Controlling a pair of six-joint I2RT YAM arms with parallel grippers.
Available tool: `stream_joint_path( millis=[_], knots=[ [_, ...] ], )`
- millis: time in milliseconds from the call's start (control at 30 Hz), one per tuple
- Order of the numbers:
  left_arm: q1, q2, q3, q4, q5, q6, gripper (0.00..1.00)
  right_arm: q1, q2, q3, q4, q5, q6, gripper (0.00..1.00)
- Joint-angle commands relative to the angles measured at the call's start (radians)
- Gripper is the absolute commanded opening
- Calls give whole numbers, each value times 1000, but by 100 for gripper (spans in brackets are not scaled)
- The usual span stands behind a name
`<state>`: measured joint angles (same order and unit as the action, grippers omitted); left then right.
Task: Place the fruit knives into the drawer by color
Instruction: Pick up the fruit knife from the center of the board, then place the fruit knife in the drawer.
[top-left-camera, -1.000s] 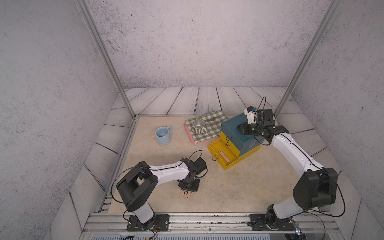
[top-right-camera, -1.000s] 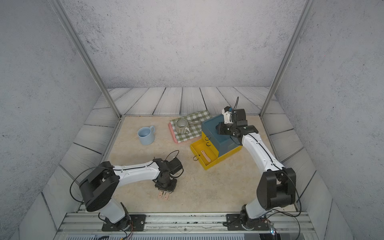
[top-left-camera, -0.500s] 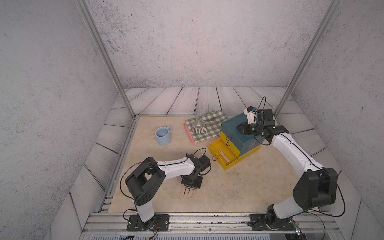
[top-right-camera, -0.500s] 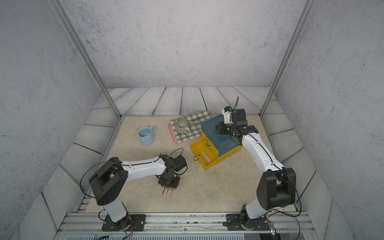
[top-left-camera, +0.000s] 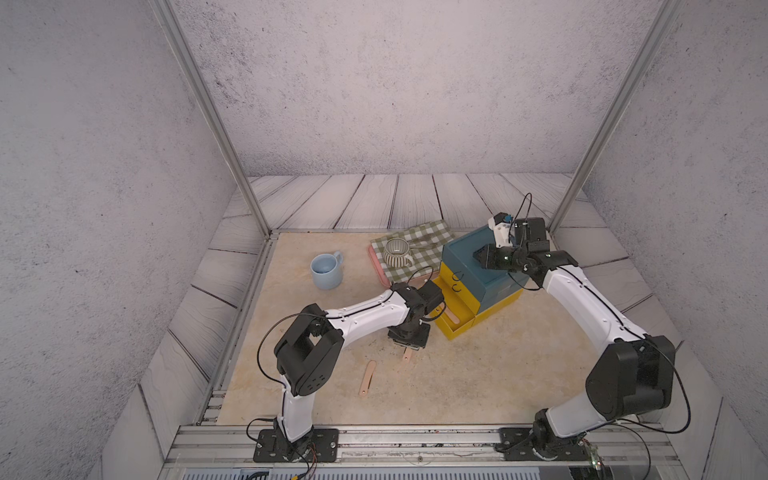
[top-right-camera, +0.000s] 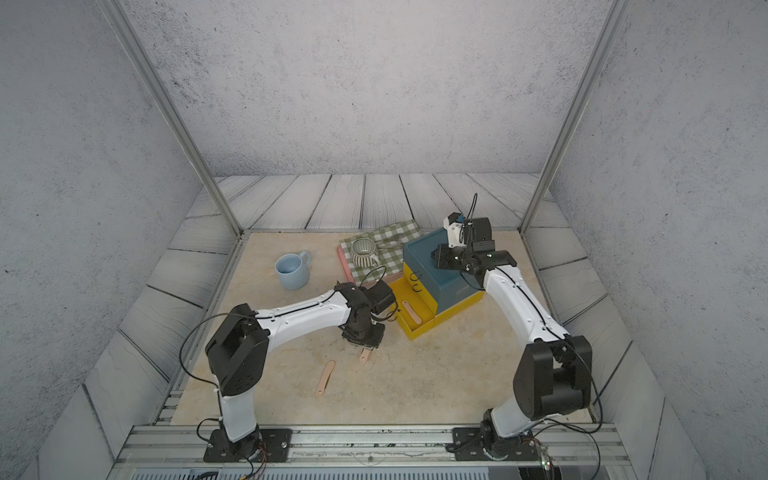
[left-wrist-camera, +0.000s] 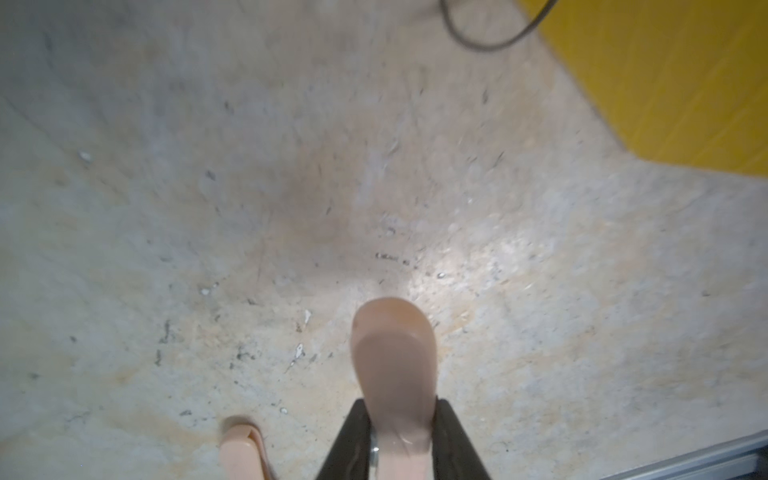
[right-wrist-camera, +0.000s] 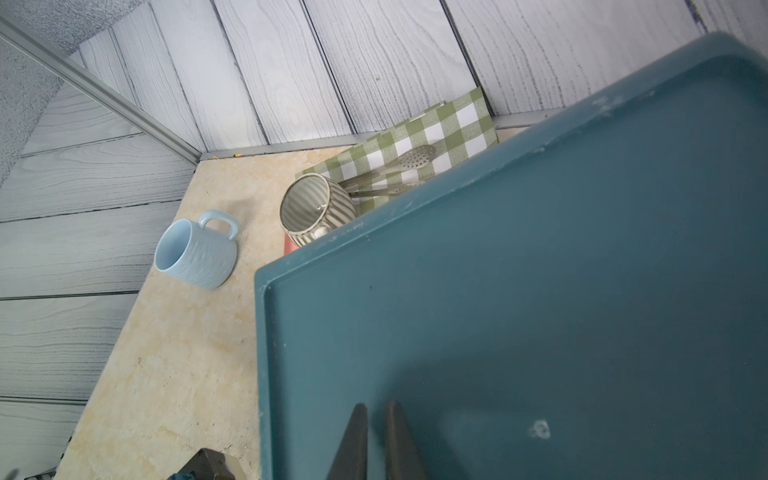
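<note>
We see three peach knives of smooth, matte plastic, slim with rounded ends. The table (top-left-camera: 478, 374) is mottled beige stone, scuffed and flecked with dark specks. The chest (top-left-camera: 467, 259) is boxy, and its teal top has a low raised rim and small chips in the paint. Below it are yellow drawers with black ring pulls. The bottom drawer (top-right-camera: 422, 329) stands pulled out, and one knife (top-right-camera: 411, 312) lies flat inside it. A loose knife (top-left-camera: 367, 378) lies on the table near the left arm. A ribbed blue mug (top-left-camera: 326, 270) stands apart from a striped cup (top-left-camera: 397, 252) on a green checked cloth (top-left-camera: 419, 241).

The left gripper (left-wrist-camera: 401, 405) points down just beside the open drawer. Its black fingers (left-wrist-camera: 353, 436) are clamped on the sides of the held knife (left-wrist-camera: 395, 357), whose ends stick out beyond them above the table. The right gripper (right-wrist-camera: 376, 411) hangs over the teal top with its jaws almost together, a thin slit between them and nothing in it. We cannot tell whether its tips touch the paint.
</note>
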<state>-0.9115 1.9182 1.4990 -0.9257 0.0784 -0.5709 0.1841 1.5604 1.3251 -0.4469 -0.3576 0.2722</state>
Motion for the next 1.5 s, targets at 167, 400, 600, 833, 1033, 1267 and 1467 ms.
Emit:
stream_joint_path(
  millis=[167,400,600,833,1033,1267,1467],
  knots=[
    [42,90,262,-46,42,33,27,1,130,-139,-435,102,-4,14],
    [94,129,332,41,112,-60,27,1,136,-139,-434,101,-5,13],
    [128,104,240,288,201,-222,26,1,138,-139,-433,100,-5,13],
    [134,129,267,374,234,-297,27,0,135,-141,-435,100,-5,13],
    [135,151,254,397,242,-325,27,1,133,-144,-433,100,-7,13],
    [137,184,242,439,247,-344,27,0,132,-145,-435,99,-5,13],
    [136,216,242,471,253,-364,27,1,130,-145,-437,100,-5,14]
  ],
)
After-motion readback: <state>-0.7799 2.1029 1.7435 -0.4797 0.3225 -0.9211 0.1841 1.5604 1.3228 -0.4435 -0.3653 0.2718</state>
